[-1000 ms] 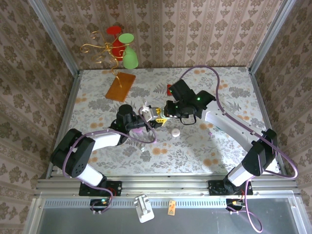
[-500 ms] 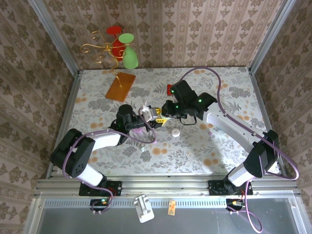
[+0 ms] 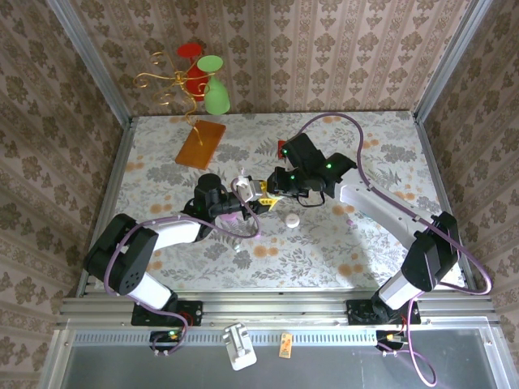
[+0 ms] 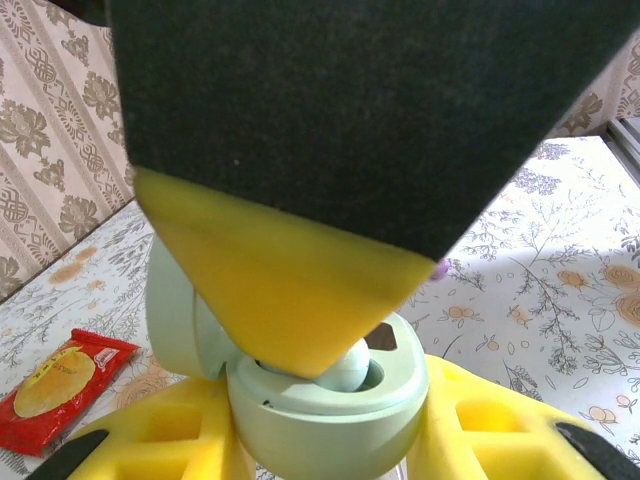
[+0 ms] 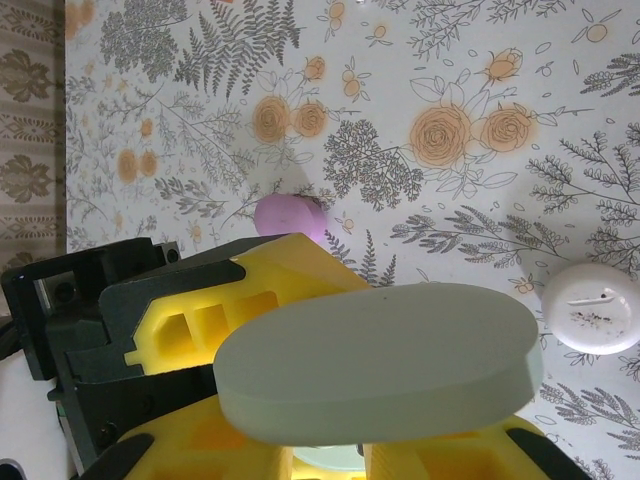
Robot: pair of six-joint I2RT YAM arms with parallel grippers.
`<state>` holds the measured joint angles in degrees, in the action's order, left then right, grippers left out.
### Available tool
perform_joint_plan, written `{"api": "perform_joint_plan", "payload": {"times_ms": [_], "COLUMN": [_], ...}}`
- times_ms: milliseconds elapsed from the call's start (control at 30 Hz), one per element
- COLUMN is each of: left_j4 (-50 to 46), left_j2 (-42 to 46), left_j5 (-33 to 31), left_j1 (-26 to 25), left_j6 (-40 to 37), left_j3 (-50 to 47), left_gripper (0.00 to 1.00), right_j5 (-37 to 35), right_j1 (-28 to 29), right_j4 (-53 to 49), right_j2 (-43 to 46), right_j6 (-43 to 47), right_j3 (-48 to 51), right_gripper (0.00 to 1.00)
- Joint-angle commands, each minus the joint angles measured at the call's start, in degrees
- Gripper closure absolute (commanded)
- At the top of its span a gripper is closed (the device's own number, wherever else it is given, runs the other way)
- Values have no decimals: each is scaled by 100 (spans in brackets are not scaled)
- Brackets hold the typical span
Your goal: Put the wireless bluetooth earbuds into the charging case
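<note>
Floral tabletop point(image 3: 308, 251); case point(image 4: 330, 410) holds earbud point(image 4: 345, 368) — half-hidden under right hand point(image 3: 276, 191).

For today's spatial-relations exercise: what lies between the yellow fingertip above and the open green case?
A rounded pale earbud, resting in the case; the left wrist view shows it.

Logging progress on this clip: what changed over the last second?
The right pincer edged slightly left, toward the mint case that the left pincer holds. The left arm, white case and pink case stayed put.
</note>
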<state>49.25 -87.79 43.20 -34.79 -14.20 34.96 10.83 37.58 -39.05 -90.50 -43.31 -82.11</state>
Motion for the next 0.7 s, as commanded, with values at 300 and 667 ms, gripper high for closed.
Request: {"api": "perform_joint_plan", "payload": {"times_ms": [300,667], "left_j4": [234,98], "left_j2": [106,160], "left_j5": [27,43], "left_j1": [-11,68], "left_j6": [-23,-93], "left_j3": [55,-58], "left_gripper": [72,72], "right_j5": [27,-255], "right_j1": [12,-49], "right_j4": [-277,-361], "right_j2": [-104,175], "right_j6": [129,165], "right_j3": [-120,-104], "right_gripper": [84,83]}}
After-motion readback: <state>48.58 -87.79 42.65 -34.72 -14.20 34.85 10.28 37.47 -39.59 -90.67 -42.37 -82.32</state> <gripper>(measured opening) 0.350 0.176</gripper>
